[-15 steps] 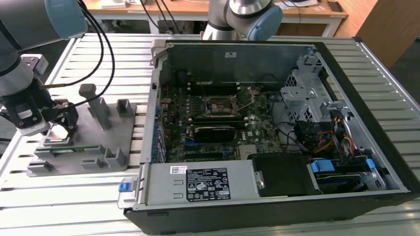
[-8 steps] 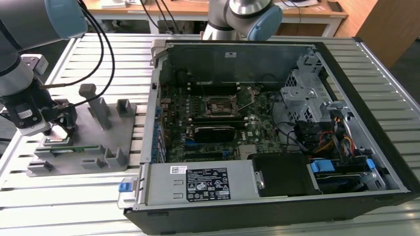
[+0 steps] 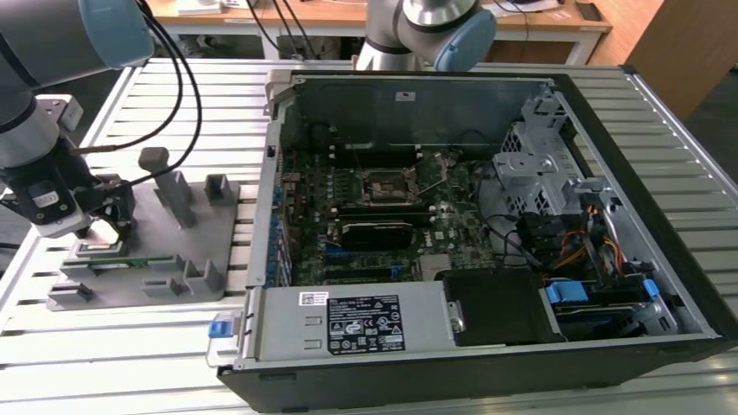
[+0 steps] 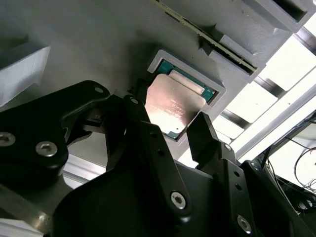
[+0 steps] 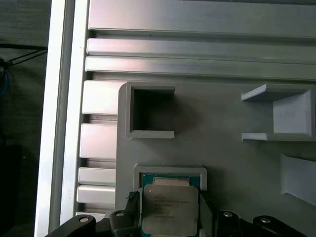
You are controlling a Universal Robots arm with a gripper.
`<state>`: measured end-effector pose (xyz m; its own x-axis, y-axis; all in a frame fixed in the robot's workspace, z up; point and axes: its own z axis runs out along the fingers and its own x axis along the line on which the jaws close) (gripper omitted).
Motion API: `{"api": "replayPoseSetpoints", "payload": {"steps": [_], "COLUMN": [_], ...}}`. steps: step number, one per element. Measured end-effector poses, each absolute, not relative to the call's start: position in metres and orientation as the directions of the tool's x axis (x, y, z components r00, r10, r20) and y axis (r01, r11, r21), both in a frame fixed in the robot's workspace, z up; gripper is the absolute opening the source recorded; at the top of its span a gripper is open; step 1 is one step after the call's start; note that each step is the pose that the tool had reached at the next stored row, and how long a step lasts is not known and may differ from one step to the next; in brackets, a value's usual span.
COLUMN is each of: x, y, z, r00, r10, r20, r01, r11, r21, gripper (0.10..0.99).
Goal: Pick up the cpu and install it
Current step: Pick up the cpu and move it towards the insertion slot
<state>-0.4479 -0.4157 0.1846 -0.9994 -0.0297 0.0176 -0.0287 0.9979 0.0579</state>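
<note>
The cpu (image 4: 174, 104), a flat square chip with a silvery top and a green rim, lies level at the square pocket (image 4: 217, 91) of a grey holder plate (image 3: 138, 290). In both wrist views one black finger (image 4: 140, 106) sits against one edge and the other against the opposite edge. I cannot tell whether the cpu (image 5: 170, 210) rests in the pocket or hangs just above it. My gripper (image 3: 97, 232) stands over the plate's corner at the exterior view's left, shut on the chip. The black socket (image 3: 384, 185) with its metal frame sits mid-motherboard in the open computer case (image 3: 263, 186).
The holder plate carries upright grey posts (image 3: 173, 194), an empty square pocket (image 5: 150, 112) and a narrow green circuit strip (image 3: 154, 261). Cables (image 3: 179, 86) hang over the slatted table near the arm. The case also holds a drive cage (image 3: 542, 160) and a power supply (image 3: 363, 322).
</note>
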Motion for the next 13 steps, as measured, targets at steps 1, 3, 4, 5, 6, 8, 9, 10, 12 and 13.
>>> {"api": "replayPoseSetpoints", "payload": {"steps": [1, 3, 4, 5, 6, 8, 9, 10, 12, 13], "x": [-0.448, -0.448, -0.448, -0.448, -0.448, -0.448, -0.4479, -0.4479, -0.4479, -0.448], "y": [-0.4156, -0.4156, -0.4156, -0.4156, -0.4156, -0.4156, -0.4155, -0.4155, -0.4155, -0.4156], "z": [0.1846, 0.1847, 0.1848, 0.1849, 0.1849, 0.1848, 0.185, 0.1853, 0.1854, 0.1855], "r00": [-0.999, -0.999, -0.999, -0.999, -0.999, -0.999, -0.999, -0.999, -0.999, -0.999], "r10": [-0.03, -0.03, -0.03, -0.03, -0.03, -0.03, -0.03, -0.03, -0.03, -0.03], "r20": [0.017, 0.017, 0.017, 0.017, 0.017, 0.017, 0.017, 0.017, 0.017, 0.017], "r01": [-0.029, -0.029, -0.029, -0.029, -0.029, -0.029, -0.029, -0.029, -0.029, -0.029], "r11": [0.998, 0.998, 0.998, 0.998, 0.998, 0.998, 0.998, 0.998, 0.998, 0.998], "r21": [0.057, 0.057, 0.057, 0.056, 0.056, 0.056, 0.056, 0.056, 0.056, 0.056], "gripper": [0.592, 0.592, 0.58, 0.58, 0.533, 0.533, 0.533, 0.533, 0.533, 0.533]}}
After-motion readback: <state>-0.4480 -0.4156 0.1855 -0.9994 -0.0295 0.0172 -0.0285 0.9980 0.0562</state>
